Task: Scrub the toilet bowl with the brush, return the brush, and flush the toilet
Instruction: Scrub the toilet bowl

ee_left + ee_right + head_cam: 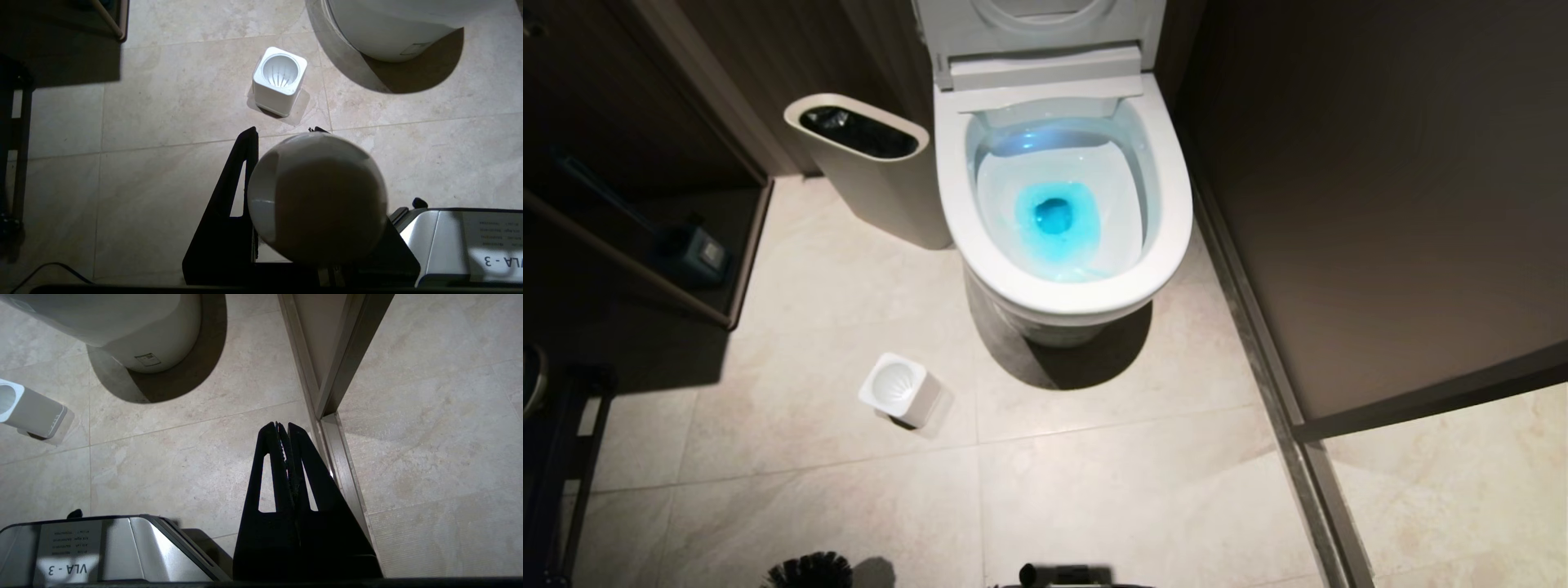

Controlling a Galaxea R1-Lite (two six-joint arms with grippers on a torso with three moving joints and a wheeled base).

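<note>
Our left pincer [282,134] pinches what seems to be the brush [809,569] by its white handle, bristles above the floor before the open toilet bowl [1063,245]; our right pincer [284,430] hangs pressed together.

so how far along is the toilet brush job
Done: the brush is out of its white holder, which stands empty on the floor. In hand: the left gripper has its jaws closed on the brush, held short of the toilet bowl. Whether the bowl has been scrubbed does not show. Left: returning the brush and flushing. The right gripper hangs shut, holding nothing.
</note>
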